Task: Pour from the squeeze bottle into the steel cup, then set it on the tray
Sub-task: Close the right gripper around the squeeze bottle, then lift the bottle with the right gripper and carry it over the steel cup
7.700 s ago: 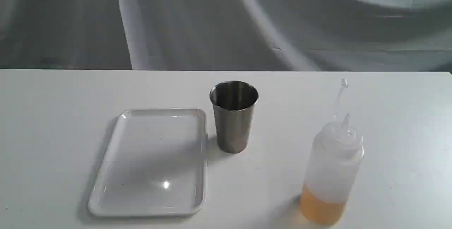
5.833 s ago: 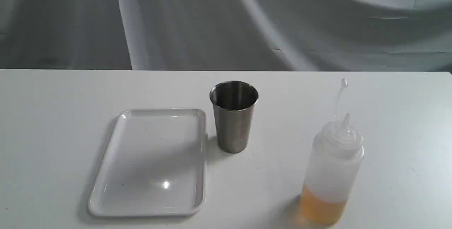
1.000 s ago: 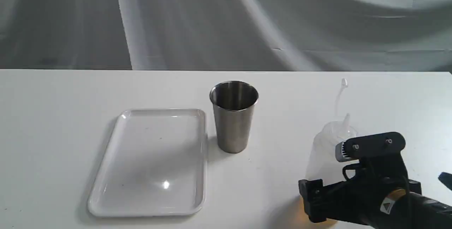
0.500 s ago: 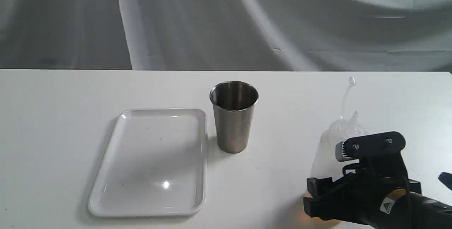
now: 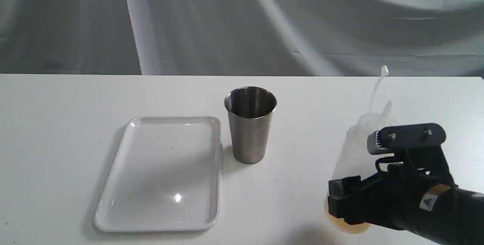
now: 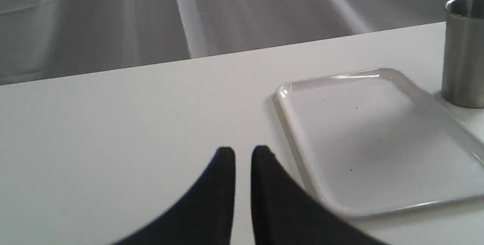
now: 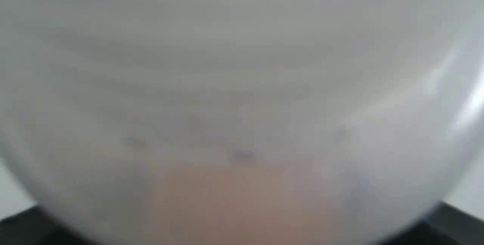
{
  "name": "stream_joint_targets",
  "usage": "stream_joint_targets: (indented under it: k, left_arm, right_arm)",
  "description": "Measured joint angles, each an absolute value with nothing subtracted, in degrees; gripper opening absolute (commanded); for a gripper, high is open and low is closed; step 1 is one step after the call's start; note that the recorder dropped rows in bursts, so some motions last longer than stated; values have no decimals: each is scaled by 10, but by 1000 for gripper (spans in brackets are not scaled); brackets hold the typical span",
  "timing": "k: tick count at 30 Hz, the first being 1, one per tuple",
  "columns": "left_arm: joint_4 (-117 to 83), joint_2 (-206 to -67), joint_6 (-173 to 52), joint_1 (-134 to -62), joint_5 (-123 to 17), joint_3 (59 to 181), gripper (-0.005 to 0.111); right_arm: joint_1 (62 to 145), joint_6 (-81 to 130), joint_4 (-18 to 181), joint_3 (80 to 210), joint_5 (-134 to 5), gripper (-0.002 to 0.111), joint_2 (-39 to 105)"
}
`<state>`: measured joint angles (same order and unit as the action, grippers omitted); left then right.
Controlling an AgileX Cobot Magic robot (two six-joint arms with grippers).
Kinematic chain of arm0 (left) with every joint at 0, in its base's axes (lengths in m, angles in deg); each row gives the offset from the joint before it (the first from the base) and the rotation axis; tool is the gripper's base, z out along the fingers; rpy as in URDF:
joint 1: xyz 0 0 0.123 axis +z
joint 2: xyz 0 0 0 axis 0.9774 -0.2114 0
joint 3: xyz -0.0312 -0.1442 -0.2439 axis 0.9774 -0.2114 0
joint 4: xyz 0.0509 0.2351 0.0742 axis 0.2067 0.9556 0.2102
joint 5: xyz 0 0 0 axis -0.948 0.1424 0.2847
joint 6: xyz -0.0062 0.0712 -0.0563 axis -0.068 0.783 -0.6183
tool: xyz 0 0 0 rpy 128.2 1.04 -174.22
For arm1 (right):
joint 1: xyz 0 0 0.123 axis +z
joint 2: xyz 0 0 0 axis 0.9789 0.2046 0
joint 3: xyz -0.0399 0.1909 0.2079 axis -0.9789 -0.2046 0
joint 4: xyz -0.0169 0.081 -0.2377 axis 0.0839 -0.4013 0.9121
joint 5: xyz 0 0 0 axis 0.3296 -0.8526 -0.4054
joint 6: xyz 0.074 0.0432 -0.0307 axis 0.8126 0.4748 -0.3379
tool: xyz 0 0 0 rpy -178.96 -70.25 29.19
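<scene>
Exterior: grips the squeeze bottle (image 5: 355, 150) low on its body with the right gripper (image 5: 356, 169), tilted, at near right of the table (image 5: 75, 124), well right of the steel cup (image 5: 249, 127) and the tray (image 5: 155, 227).
Left wrist: shows the left gripper (image 6: 244, 154) nearly closed and empty, beside the tray (image 6: 289, 124).
Right wrist: shows only the squeeze bottle (image 7: 242, 86), blurred, pressed close.

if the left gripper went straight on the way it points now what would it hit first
Probably nothing soon: the left gripper points across bare table, with the tray off to one side. Past the table edge hangs the grey backdrop, though depth is unclear from the left wrist view.
</scene>
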<state>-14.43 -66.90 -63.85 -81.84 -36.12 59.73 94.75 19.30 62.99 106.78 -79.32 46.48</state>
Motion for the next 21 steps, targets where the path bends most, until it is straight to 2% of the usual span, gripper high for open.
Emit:
stream_joint_targets:
  k: [10, 21]
  left_arm:
    - [-144, -669, -639, -818, -361, 597, 8]
    - [-144, -669, -639, -818, -361, 597, 8]
  right_arm:
    - [927, 227, 708, 1183, -624, 41, 418]
    - [879, 405, 1053, 1355, -429, 41, 415]
